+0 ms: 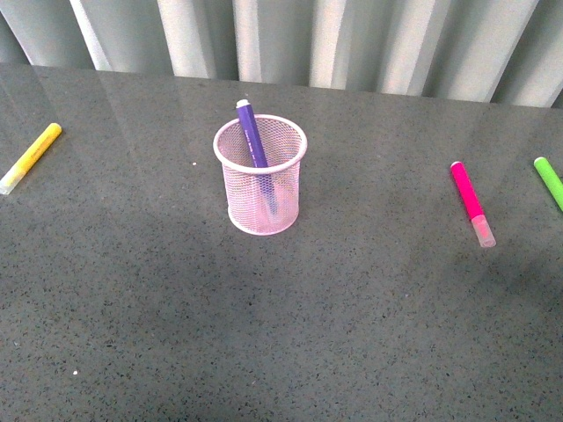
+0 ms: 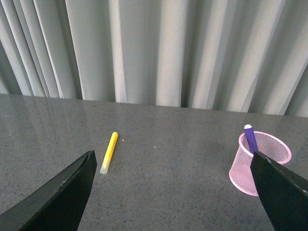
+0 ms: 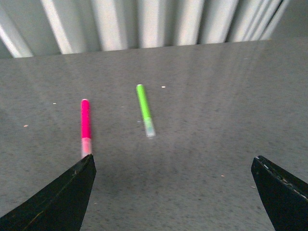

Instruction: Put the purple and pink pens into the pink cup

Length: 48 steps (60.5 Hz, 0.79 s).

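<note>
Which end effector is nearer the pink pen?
Right. The right end effector has the pink pen just ahead; the left end effector faces the yellow marker, with the pink cup between.

I read table (image 1: pixel 352 334) as dark grey speckled stone-look top, polished, faint reflections of curtain (image 2: pixel 168 48). That curtain looks like pale matt cloth in soft folds. Now pink cup (image 1: pixel 260 202): fine wire mesh, painted metal by look of it, smooth solid rim. Next purple pen (image 1: pixel 252 132): smooth plastic, slight sheen. Then pink pen (image 1: pixel 467 192): glossy plastic, translucent frosted cap. Same plastic look on yellow marker (image 1: pixel 35 154) and green marker (image 1: pixel 549 180). On my left gripper (image 2: pixel 171 154) and right gripper (image 3: pixel 174 157), fingers (image 2: pixel 57 197) matt black.
</note>
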Each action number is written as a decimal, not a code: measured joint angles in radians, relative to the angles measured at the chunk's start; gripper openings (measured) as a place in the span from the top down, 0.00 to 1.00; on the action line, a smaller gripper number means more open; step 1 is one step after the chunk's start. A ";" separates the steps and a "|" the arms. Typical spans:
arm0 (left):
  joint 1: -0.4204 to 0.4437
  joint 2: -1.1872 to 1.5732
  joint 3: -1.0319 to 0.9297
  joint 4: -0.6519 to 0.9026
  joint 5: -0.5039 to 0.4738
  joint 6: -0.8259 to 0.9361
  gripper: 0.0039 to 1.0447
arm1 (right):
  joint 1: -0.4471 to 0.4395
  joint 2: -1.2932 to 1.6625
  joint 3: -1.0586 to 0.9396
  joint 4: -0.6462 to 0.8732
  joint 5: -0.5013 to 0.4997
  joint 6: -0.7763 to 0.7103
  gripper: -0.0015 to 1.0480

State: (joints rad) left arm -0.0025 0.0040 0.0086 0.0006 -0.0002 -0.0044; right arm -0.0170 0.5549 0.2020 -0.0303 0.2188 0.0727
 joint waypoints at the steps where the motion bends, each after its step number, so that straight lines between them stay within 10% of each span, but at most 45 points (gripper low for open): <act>1: 0.000 0.000 0.000 0.000 0.000 0.000 0.06 | -0.010 0.071 0.027 0.022 -0.032 0.006 0.07; 12: 0.000 0.000 0.000 0.000 0.000 0.000 0.06 | -0.034 0.560 0.230 0.119 -0.179 -0.035 0.07; 48: 0.000 0.000 0.000 0.000 0.000 0.000 0.06 | 0.005 1.232 0.698 0.052 -0.230 -0.039 0.07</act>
State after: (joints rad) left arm -0.0025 0.0040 0.0086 0.0006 -0.0002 -0.0044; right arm -0.0124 1.7870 0.9005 0.0216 -0.0113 0.0334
